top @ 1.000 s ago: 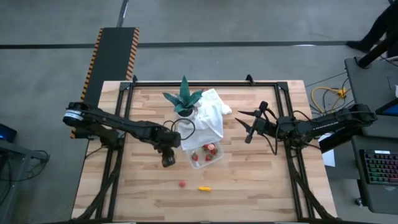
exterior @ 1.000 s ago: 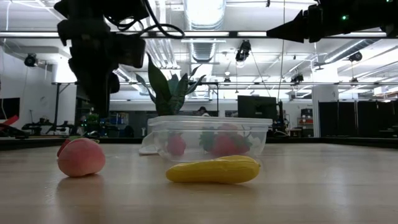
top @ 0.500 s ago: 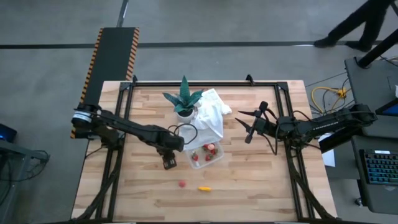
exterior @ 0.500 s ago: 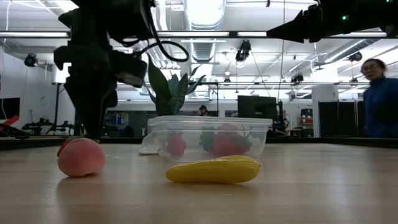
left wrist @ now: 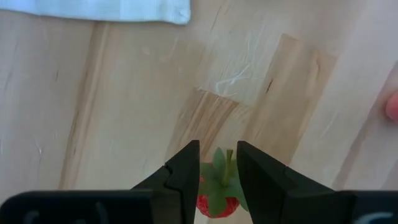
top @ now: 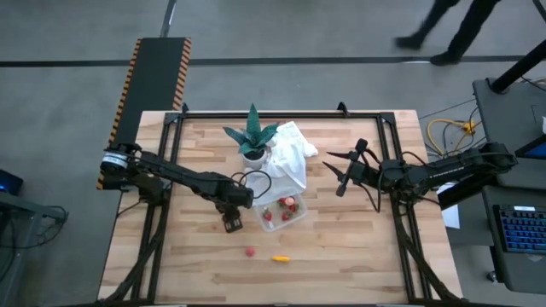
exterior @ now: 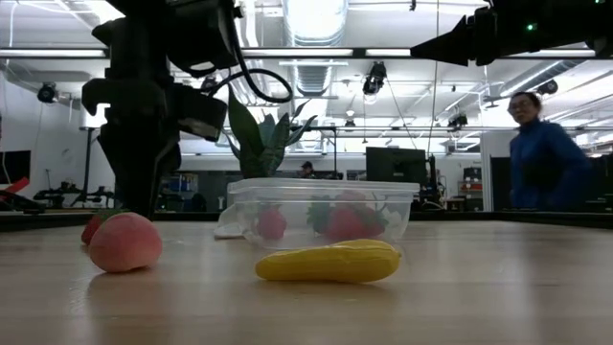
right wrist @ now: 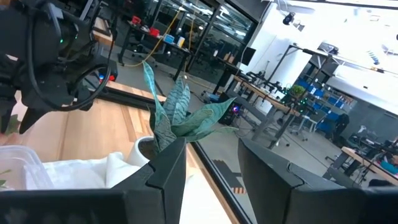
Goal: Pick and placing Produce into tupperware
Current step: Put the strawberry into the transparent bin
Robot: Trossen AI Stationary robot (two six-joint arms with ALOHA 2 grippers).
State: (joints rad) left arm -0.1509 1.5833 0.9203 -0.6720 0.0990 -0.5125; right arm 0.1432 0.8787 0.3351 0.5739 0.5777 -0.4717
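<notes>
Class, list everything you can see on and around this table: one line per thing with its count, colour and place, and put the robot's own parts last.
Tupperware: one, clear, table centre, strawberries inside.
Strawberries in the tupperware: at least three, red.
Strawberry: one, red with green leaves, on the wood between the left gripper's fingers.
Pink fruit: one, pale pink, near front edge.
Yellow fruit: one, elongated, beside the pink fruit.
Potted plant: one, green, white pot, back of table.
Cloth: one, white, beside the plant.
Person: one, blue top, beyond the table.
Left gripper: open, left of the tupperware.
Right gripper: open, raised at right.
</notes>
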